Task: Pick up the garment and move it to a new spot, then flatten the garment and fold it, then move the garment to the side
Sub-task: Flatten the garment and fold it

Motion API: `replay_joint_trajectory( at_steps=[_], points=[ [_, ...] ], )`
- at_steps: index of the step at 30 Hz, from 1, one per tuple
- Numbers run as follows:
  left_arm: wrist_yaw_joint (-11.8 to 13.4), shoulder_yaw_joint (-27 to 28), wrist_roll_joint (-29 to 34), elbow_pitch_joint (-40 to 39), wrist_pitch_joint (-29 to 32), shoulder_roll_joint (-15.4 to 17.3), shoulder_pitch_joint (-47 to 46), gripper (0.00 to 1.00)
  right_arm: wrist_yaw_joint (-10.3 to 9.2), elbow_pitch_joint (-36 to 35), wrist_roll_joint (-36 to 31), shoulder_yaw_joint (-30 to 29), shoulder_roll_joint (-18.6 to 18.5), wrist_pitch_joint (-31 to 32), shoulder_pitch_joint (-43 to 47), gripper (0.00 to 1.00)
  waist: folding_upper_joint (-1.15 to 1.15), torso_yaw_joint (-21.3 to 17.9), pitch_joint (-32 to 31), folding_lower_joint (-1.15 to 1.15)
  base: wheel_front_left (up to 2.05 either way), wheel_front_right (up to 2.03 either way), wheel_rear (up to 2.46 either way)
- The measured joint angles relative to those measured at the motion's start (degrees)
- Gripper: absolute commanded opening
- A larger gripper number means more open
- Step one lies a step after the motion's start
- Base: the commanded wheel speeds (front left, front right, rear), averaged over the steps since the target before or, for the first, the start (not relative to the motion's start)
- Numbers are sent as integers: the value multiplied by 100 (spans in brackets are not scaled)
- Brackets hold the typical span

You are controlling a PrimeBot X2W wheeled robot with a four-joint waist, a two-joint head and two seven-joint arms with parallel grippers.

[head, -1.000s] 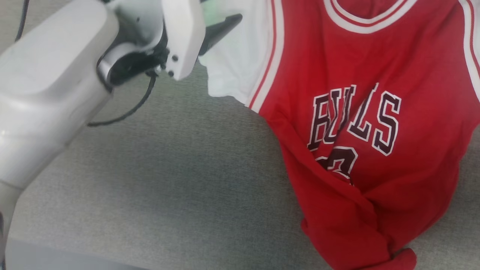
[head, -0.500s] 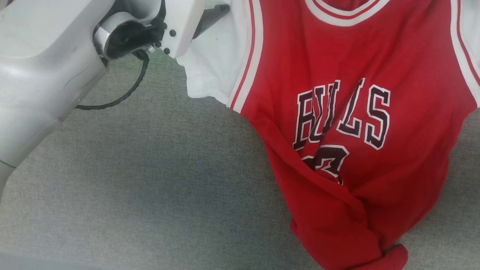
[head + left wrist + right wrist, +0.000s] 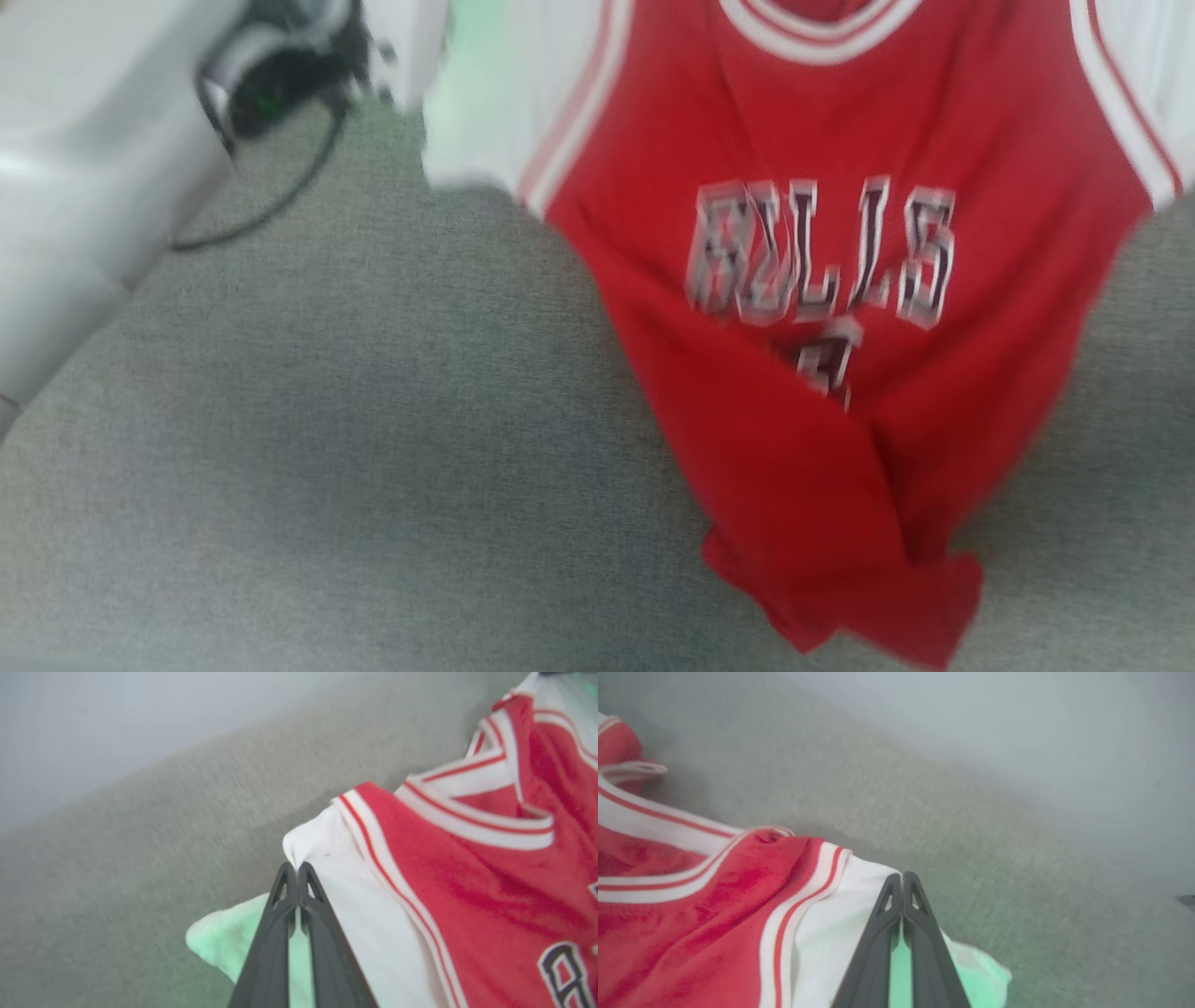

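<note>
Clamping the left tool (image 3: 297, 868) and right tool (image 3: 902, 877) tight on white sleeves of the garment (image 3: 840, 373), we are holding it spread for flattening.

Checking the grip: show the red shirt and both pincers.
Red thin-fabric shirt (image 3: 766, 448): head view, front.
Left dark pincer (image 3: 297, 868): left wrist view, tips.
Right dark pincer (image 3: 902, 877): right wrist view, tips.

Head view shifted — blurred now; hem of the garment (image 3: 803, 485) sits higher.
</note>
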Motion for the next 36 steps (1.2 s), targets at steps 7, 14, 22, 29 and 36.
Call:
replay_joint_trajectory(
  at_steps=[7,14,22,29,36],
  points=[
    [0,750,-347,860,-1540,-172,-564,0,-2,842,-4,-687,423,-1278,-600,0,0,-226,-192,0,0,0,0],
    [0,2023,-687,1879,-2860,-421,-1734,0,-2,2429,-490,-1586,1058,-2880,-1907,0,0,-477,-368,0,0,0,0],
    [0,2272,-723,1672,-2893,-399,-1585,0,-2,2944,-557,-1583,1469,-3044,-2113,0,0,-572,-654,0,0,0,0],
    [0,1844,-1218,354,-2226,208,140,0,-2,1983,-191,-1090,981,-2675,-743,0,0,-567,-839,0,0,0,0],
    [1,1439,-1835,-1575,-1769,1272,2333,0,-3,211,632,-776,-25,-2158,1254,0,0,-578,-1091,0,0,0,0]
  ],
)
